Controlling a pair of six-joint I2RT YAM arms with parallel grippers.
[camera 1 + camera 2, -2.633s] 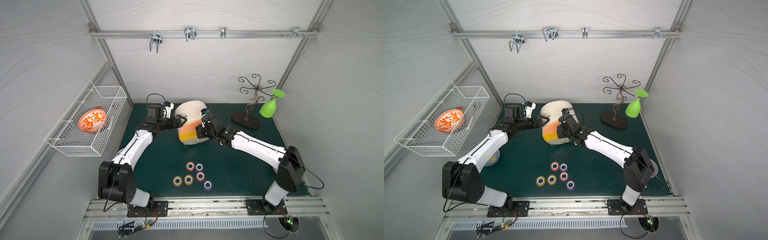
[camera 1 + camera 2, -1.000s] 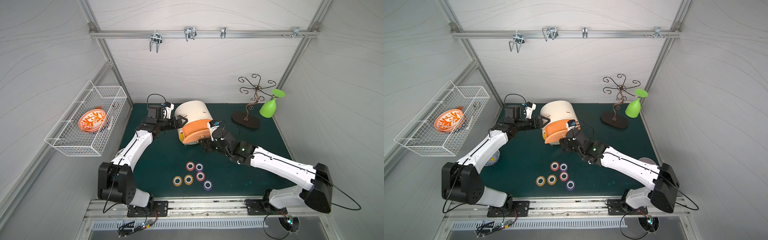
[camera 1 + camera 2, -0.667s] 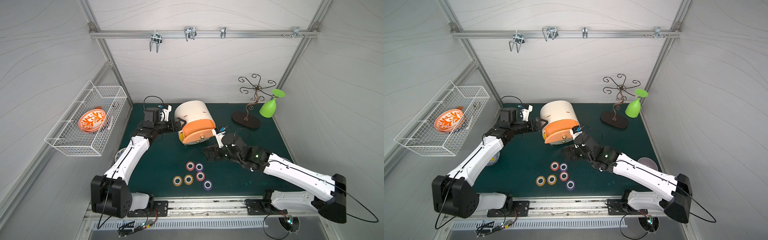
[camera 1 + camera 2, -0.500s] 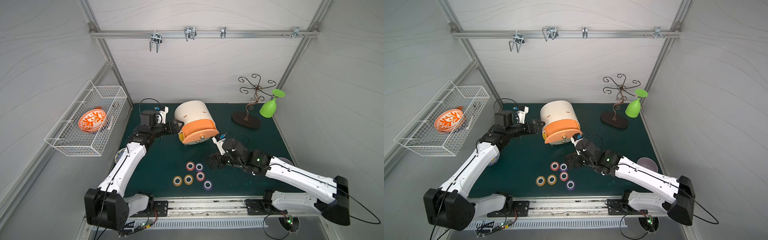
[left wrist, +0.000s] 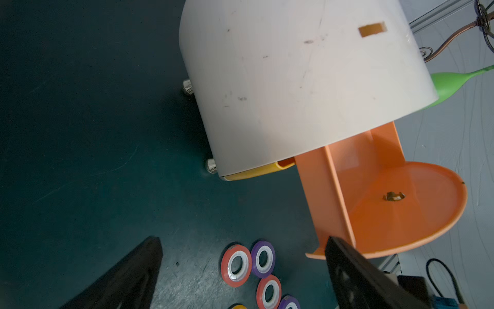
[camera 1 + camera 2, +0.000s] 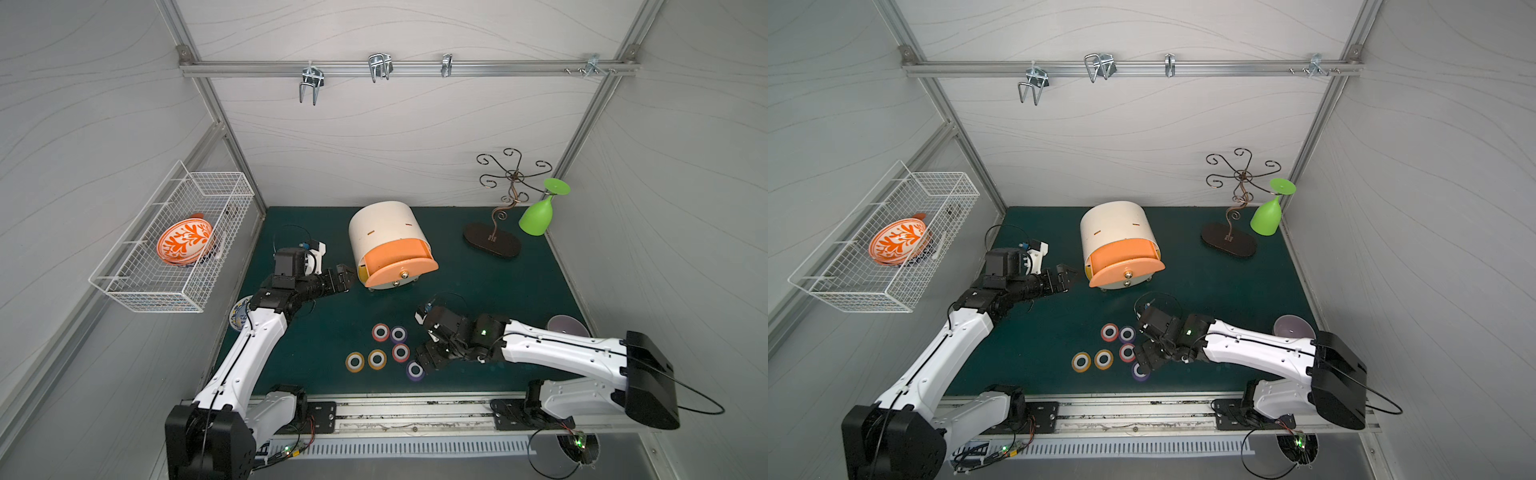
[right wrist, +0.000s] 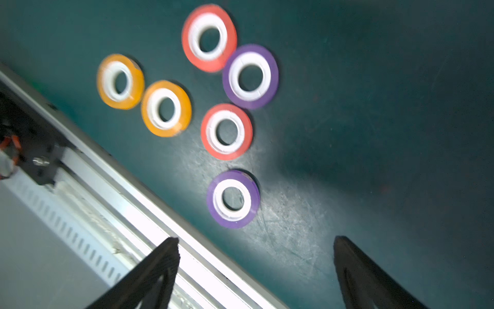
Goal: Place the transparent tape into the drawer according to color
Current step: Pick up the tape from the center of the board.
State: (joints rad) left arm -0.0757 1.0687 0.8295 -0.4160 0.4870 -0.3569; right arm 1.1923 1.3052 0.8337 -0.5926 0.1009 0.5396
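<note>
Right fingers (image 7: 149,278) relocated from orange drawer (image 6: 395,251) to beside nearest purple tape roll (image 6: 414,371); spread wide, empty. Left fingers (image 5: 128,278) wide apart, empty, left of drawer.

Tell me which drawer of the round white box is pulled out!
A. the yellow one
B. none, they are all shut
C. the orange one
C: the orange drawer sticks far out of the front of the white box, while the yellow drawer under it is still pushed in.
</note>
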